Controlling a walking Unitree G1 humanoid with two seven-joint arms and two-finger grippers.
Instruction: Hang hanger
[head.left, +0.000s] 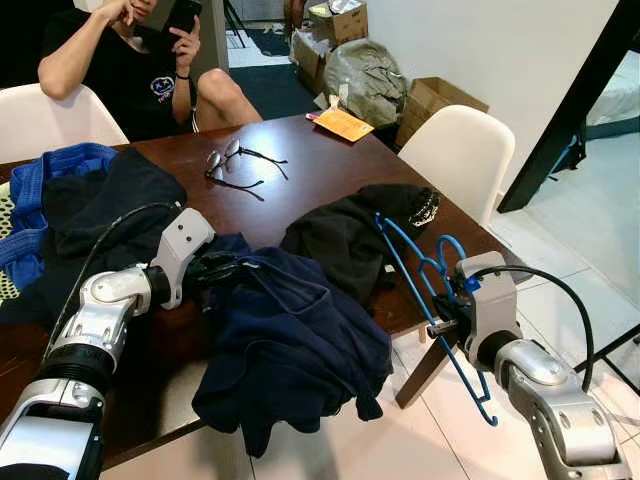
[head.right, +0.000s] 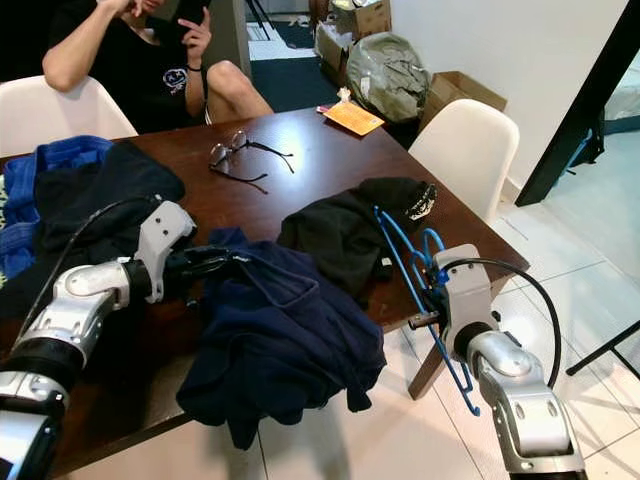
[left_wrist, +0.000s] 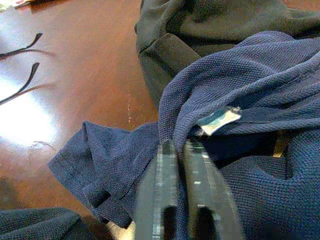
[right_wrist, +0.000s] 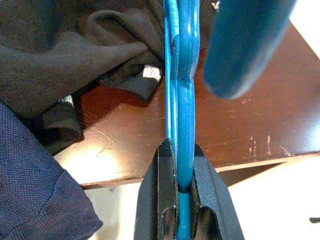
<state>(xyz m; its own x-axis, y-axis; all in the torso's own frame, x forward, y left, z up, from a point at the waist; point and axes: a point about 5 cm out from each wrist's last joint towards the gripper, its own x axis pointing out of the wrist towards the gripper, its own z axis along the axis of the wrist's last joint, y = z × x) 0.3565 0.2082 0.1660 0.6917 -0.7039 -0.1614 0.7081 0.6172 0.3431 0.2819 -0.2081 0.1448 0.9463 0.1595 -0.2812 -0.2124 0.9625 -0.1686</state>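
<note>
On the desk: glasses far side, black garment beside navy shirt, shirt draped over near edge. Person seated beyond desk. Left gripper jaws pinched on shirt collar. Right gripper jaws clamped on blue hanger, at desk's right edge, against black garment.
</note>
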